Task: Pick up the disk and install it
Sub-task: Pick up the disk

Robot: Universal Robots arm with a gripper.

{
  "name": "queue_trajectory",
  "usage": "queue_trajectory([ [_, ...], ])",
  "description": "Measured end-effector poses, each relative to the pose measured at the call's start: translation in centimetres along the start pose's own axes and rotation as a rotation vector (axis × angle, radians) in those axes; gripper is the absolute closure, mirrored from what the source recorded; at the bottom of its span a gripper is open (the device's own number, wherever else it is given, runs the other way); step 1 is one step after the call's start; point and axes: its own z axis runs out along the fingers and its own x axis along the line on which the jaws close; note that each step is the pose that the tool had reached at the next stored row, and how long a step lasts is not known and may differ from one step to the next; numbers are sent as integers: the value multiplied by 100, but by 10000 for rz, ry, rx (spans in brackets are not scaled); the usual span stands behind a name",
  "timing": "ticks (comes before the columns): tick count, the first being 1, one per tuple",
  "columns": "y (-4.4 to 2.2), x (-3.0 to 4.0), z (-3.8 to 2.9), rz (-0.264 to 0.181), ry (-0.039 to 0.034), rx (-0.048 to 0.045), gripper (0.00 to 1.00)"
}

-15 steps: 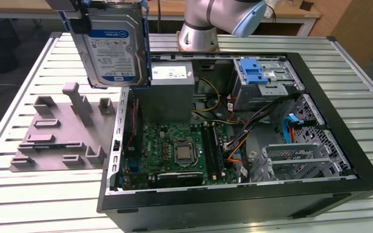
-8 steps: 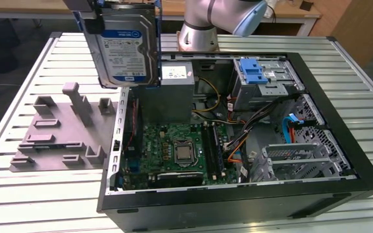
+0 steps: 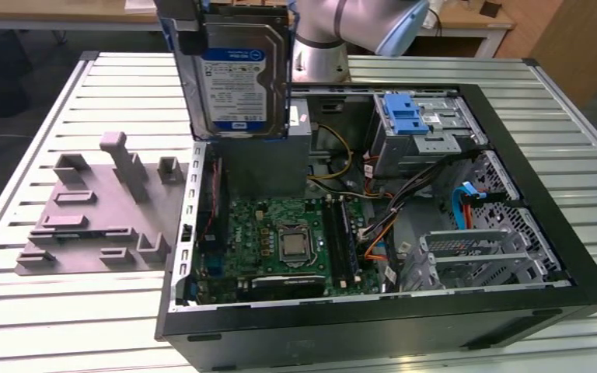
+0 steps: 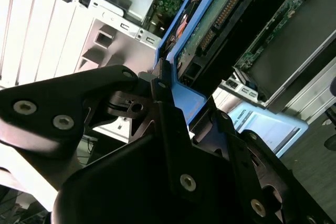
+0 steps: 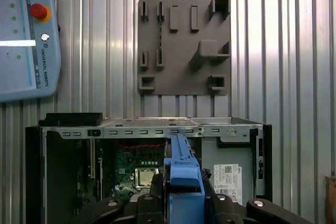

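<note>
Holding the disk (image 3: 239,78) upright, long axis vertical, clamped in the end effector (image 4: 190,94) above one corner of the open computer case (image 3: 382,318).

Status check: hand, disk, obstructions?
Hand shut on the disk by its blue bracket. Disk upright, aloft over the open computer case, not installed. Loose cables cross the interior beside the drive cage.
</note>
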Motion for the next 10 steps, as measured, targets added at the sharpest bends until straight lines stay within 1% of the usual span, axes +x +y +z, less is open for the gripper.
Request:
queue_trajectory([
  [4, -86, -2, -2, 0, 1, 0, 64],
  [10, -260, -6, -4, 0, 1, 0, 64],
])
